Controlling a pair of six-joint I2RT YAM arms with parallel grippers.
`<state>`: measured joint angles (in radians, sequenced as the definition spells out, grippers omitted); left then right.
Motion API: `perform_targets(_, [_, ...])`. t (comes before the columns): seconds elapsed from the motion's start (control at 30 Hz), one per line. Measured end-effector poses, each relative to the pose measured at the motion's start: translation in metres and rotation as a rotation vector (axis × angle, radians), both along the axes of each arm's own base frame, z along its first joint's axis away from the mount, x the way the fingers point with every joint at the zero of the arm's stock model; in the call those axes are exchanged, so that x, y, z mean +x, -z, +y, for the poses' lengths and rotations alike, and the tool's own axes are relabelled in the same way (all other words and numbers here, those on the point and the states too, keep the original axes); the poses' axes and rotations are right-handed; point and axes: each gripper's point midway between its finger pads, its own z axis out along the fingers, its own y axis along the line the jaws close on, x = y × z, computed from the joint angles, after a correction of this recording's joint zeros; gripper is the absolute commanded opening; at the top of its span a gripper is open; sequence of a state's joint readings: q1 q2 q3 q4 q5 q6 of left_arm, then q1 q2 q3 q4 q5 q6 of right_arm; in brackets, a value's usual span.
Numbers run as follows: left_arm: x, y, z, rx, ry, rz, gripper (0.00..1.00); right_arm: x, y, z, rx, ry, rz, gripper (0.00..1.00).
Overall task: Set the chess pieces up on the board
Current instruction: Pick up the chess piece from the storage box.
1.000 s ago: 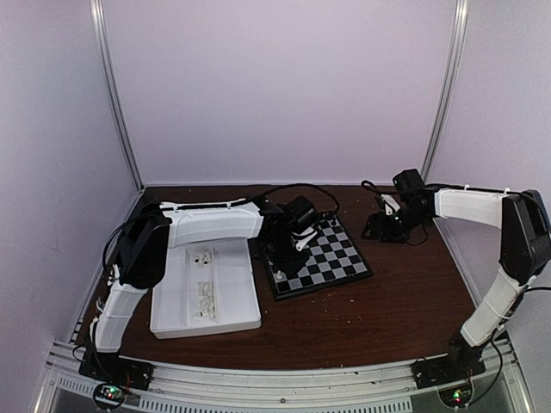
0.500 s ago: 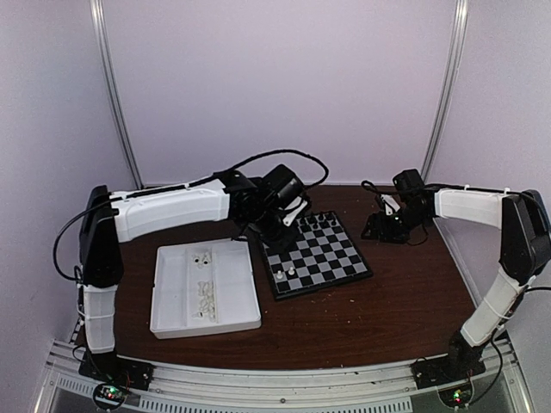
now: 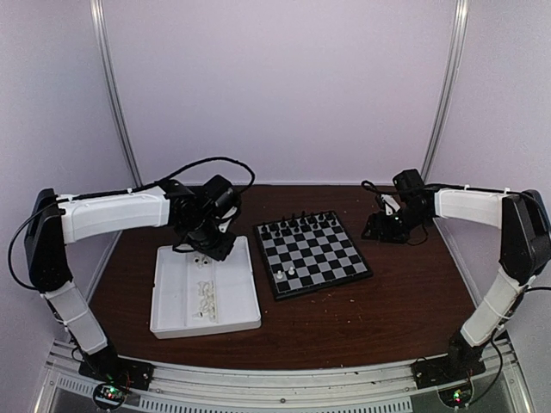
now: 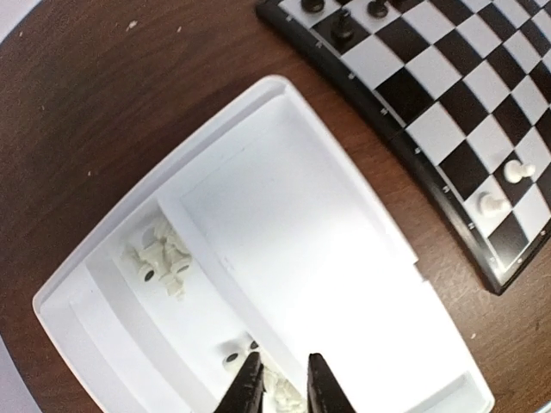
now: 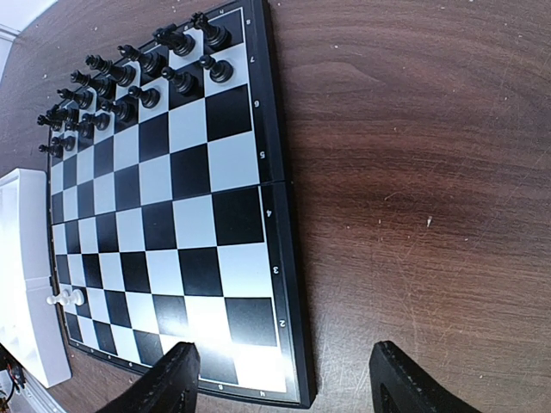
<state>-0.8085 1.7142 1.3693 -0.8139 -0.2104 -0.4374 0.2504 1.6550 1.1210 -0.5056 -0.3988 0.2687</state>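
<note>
You're on the fetch step: your left tool (image 4: 282, 372) hangs over the white tray (image 4: 344, 284), tips a slit apart and empty, above the loose chess pieces (image 4: 164, 258); two stand on the board (image 4: 448, 112). Next, settle onto one piece, clear of its neighbours. Your right tool (image 5: 280, 379) waits wide open and empty beside the board.

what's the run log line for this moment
left gripper: over loose pieces in tray, jaws narrow, grip unclear | right gripper: open, empty, beside board | on board: two white pieces
</note>
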Motion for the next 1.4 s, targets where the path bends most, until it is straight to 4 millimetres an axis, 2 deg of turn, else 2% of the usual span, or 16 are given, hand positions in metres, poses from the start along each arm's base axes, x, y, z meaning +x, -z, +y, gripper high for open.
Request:
perform_targets(0.13, [-0.014,0.017,0.021,0.028,-0.036,0.044,0.17,0.000,0.000,0.000,0.000,0.000,0.000,0.71])
perform_targets(0.33, [-0.032,0.031,0.037,0.056,-0.076,0.088,0.16,0.000,0.000,0.000,0.000,0.000,0.000,0.71])
perform_targets(0.6, [-0.041,0.049,0.052,0.085,-0.128,0.129,0.16,0.000,0.000,0.000,0.000,0.000,0.000,0.71])
perform_targets(1.03, [-0.042,0.077,0.059,0.127,-0.153,0.173,0.18,0.000,0.000,0.000,-0.001,0.001,0.000,0.71])
perform_targets(1.4, [-0.039,0.090,0.058,0.137,-0.157,0.187,0.18,0.000,0.000,-0.001,-0.004,0.002,-0.001,0.71])
